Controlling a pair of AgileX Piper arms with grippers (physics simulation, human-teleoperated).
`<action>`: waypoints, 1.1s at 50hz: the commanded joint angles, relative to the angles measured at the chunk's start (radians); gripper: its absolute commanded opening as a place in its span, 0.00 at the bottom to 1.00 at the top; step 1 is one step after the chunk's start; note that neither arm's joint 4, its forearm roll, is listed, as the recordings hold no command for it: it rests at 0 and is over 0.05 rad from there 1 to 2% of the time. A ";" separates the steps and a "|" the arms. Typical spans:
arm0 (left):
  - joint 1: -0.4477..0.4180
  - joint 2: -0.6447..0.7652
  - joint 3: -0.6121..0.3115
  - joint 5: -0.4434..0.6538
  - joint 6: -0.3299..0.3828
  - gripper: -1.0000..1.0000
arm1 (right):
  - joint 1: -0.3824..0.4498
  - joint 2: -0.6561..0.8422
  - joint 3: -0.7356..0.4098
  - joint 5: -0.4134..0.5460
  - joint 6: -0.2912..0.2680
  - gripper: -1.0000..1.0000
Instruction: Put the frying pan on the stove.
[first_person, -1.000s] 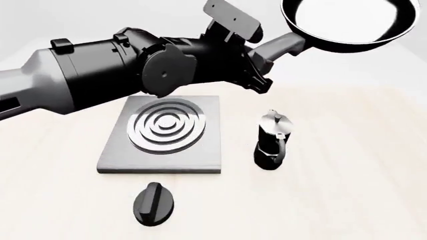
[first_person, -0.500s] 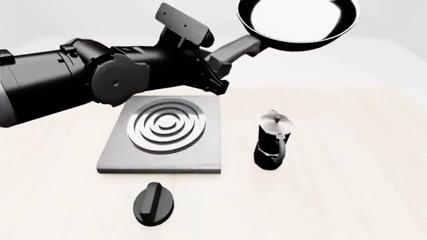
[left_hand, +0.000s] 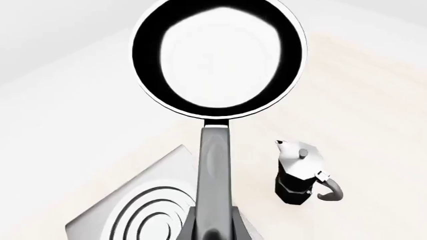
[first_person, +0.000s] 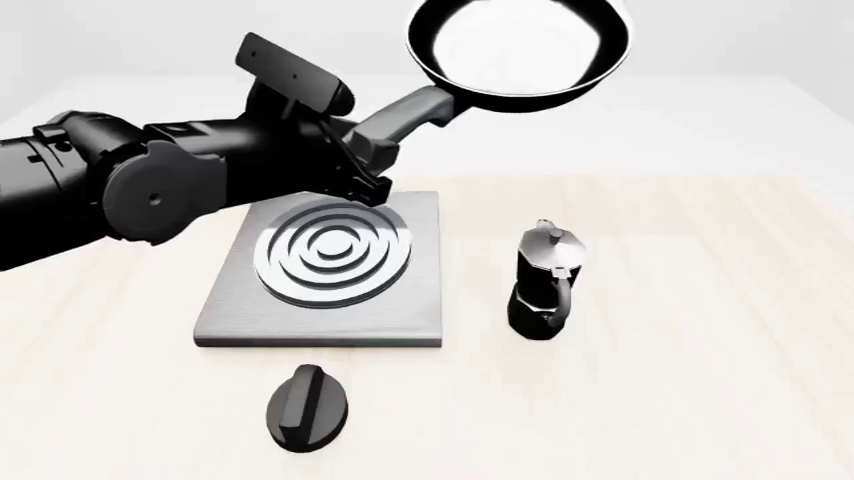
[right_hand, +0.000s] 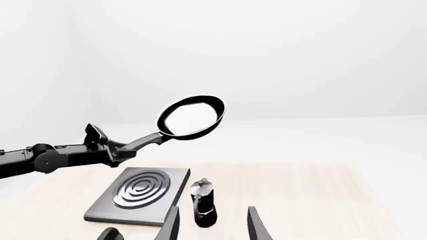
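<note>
The frying pan (first_person: 518, 50) hangs high in the air, tilted, its glossy inside facing the front camera, beyond the far right corner of the stove (first_person: 327, 265). My left gripper (first_person: 378, 140) is shut on the pan's long handle (first_person: 407, 112), above the stove's far edge. The left wrist view looks along the handle (left_hand: 215, 170) to the pan (left_hand: 219, 57), with the stove (left_hand: 143, 210) below. In the right wrist view my right gripper (right_hand: 213, 227) is open and holds nothing, well back from the pan (right_hand: 191, 116) and stove (right_hand: 140, 192).
A small black-and-silver moka pot (first_person: 545, 280) stands upright just right of the stove. A black oval knob (first_person: 308, 407) lies in front of the stove, near the table's front edge. The left arm (first_person: 120, 190) stretches in over the table's left side.
The left arm has swung left with the pan in its grip, so the pan has shifted from the upper right toward the stove. Stove, moka pot and knob have not moved.
</note>
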 joint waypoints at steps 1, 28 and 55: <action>0.043 -0.061 0.047 -0.024 0.010 0.00 | 0.001 0.000 0.002 0.000 -0.001 1.00; 0.114 -0.215 0.212 -0.041 -0.012 0.00 | 0.009 0.000 0.001 0.000 -0.004 1.00; 0.179 -0.455 0.445 -0.023 -0.037 0.00 | 0.011 0.000 0.000 0.000 -0.011 1.00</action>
